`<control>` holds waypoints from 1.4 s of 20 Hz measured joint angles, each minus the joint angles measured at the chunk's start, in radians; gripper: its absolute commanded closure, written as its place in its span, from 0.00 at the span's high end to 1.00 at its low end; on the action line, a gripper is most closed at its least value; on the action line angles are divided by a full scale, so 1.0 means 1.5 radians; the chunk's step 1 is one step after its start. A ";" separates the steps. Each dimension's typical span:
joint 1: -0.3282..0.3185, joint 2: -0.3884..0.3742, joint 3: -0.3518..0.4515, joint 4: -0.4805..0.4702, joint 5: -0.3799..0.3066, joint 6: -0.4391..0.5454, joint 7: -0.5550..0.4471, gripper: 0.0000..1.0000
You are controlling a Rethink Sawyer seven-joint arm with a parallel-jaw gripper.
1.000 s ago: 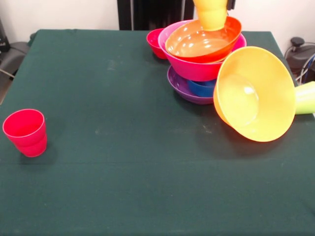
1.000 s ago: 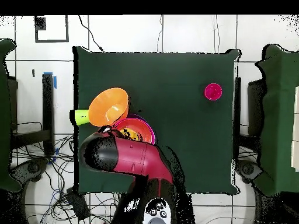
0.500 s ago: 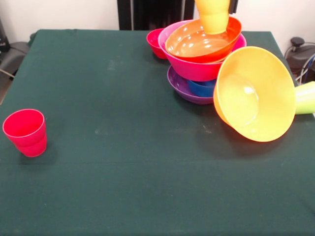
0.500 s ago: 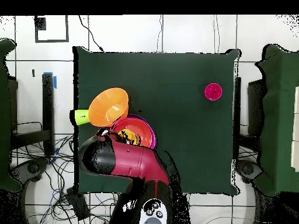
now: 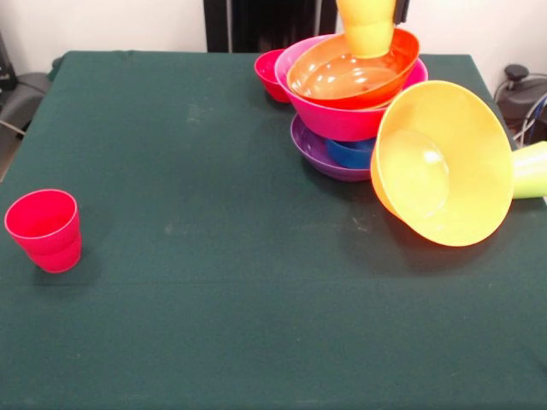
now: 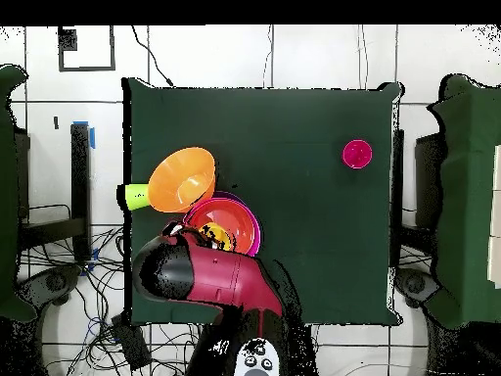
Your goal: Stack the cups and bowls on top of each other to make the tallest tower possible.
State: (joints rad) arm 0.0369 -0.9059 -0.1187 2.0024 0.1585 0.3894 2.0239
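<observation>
Tower part-built at the far right of the dark green cloth-covered table (image 5: 214,282). Glossy purple plastic bowl (image 5: 318,154) lowest, small blue bowl (image 5: 352,152) nested in it, large pink bowl (image 5: 342,115) above, red-orange bowl (image 5: 350,73) on top, sitting tilted. Yellow plastic tumbler (image 5: 367,26) hangs over the red-orange bowl's middle; whether it touches, cannot tell.

Gripper itself mostly hidden above the frame edge and under the red and black arm (image 6: 210,279); jaws closed on the yellow tumbler.

Still loose, by my reading:
- large light orange bowl (image 5: 444,162), tipped on its side, mouth toward the near right, just right of the tower
- lime green tumbler (image 5: 532,169) lying behind it
- small red bowl (image 5: 270,73) on the table, far side of the tower
- red tumbler (image 5: 44,229), upright, well apart at the near left

All pieces smooth, round, shiny, tapered.
</observation>
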 measured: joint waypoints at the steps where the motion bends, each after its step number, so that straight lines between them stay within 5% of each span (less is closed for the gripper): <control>1: 0.000 0.000 0.000 0.002 0.000 -0.001 0.000 0.00; 7: 0.000 -0.001 0.000 0.018 0.000 -0.013 0.000 0.00; 8: 0.000 -0.001 0.000 0.020 0.000 -0.015 0.000 1.00; 28: 0.009 -0.002 -0.004 0.030 0.000 -0.016 0.000 1.00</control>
State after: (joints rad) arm 0.0502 -0.9089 -0.1248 2.0472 0.1587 0.3657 2.0239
